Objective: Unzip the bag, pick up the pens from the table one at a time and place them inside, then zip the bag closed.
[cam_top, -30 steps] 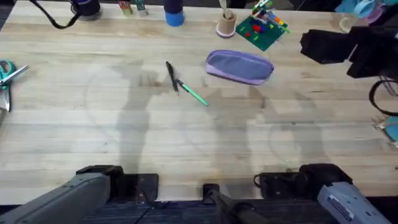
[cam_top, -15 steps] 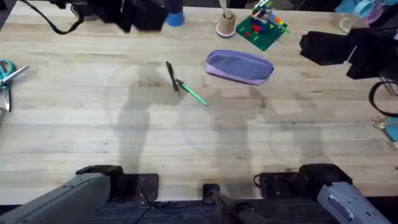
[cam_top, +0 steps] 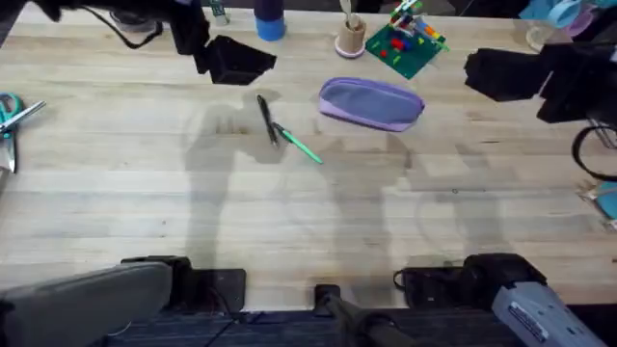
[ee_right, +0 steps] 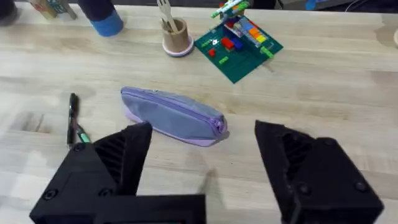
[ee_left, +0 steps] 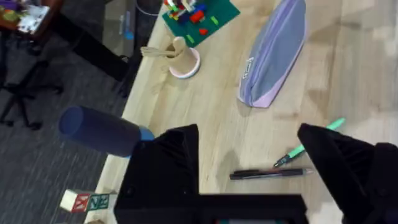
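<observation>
Left claw [cam_top: 236, 63] hangs with fingers spread wide, empty, above the far-left part of the light wooden plank counter [cam_top: 289, 212]. Slim black pen [cam_top: 266, 120] lies just in front of it, apart from it; in the left wrist view the black pen [ee_left: 270, 175] sits between the two black fingers. Bright green pen [cam_top: 301, 145] crosses or touches the black one at one end, cannot tell which lies on top.

Right claw [cam_top: 501, 75] sits at the right side of the counter, also spread wide, nothing held. Soft lavender fabric pencil pouch [cam_top: 371, 103] lies between the two claws, near the far edge, flat, zipper along its top; in the right wrist view the zipper on the pouch [ee_right: 171, 115] looks shut, pull likely at the end nearest that claw, small, not sure.

Beyond the pouch: green toy-brick plate [cam_top: 407, 43], small cup with wooden sticks [cam_top: 351, 37], blue cylinder [cam_top: 270, 19]. Scissors [cam_top: 12, 116] at the far left edge.

Judgement: bag not yet unzipped, both pens still out.

Risks: left claw seems aimed at the pens while the bag is shut. Pens overlap, so a wide grab may take both or flick the green one away. Pouch is soft and unanchored, so pulling the zipper one-handed will likely drag it toward the cup.
</observation>
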Motion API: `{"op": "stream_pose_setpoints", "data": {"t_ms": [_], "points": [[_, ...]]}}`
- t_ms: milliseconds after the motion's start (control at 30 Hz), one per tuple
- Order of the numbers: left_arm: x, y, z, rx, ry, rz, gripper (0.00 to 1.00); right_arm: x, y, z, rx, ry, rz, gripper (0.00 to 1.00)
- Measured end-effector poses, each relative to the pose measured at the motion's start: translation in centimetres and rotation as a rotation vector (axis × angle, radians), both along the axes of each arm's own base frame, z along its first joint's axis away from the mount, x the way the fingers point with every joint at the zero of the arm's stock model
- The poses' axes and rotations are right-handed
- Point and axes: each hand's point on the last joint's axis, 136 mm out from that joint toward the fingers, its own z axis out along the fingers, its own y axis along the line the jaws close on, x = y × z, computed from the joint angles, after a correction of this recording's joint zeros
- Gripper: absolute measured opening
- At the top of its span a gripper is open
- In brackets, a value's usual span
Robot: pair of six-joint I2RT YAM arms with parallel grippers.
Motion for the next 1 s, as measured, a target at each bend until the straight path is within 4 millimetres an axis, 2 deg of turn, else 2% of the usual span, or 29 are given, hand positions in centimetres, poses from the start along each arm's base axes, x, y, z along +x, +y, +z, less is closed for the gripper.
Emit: {"op": "stream_pose_setpoints", "data": {"t_ms": [233, 467, 667, 800, 1000], "points": [[0.9, -0.2, -1.9, 0.001, 0.026, -0.037, 0.994, 0.0, 0.0, 0.0, 0.000, 0.000, 0.000, 0.996], [3.0, -0.5, -3.0, -0.014, -0.004, -0.060, 0.993, 0.0, 0.0, 0.0, 0.000, 0.000, 0.000, 0.996], [4.2, -1.5, -5.4, -0.086, 0.047, -0.110, 0.993, 0.0, 0.0, 0.0, 0.000, 0.000, 0.000, 0.995], [4.6, -2.6, -7.3, -0.113, 0.092, -0.146, 0.993, 0.0, 0.0, 0.0, 0.000, 0.000, 0.000, 0.995], [4.3, -6.1, -9.6, -0.109, 0.124, -0.233, 0.993, 0.0, 0.0, 0.0, 0.000, 0.000, 0.000, 0.996]]}}
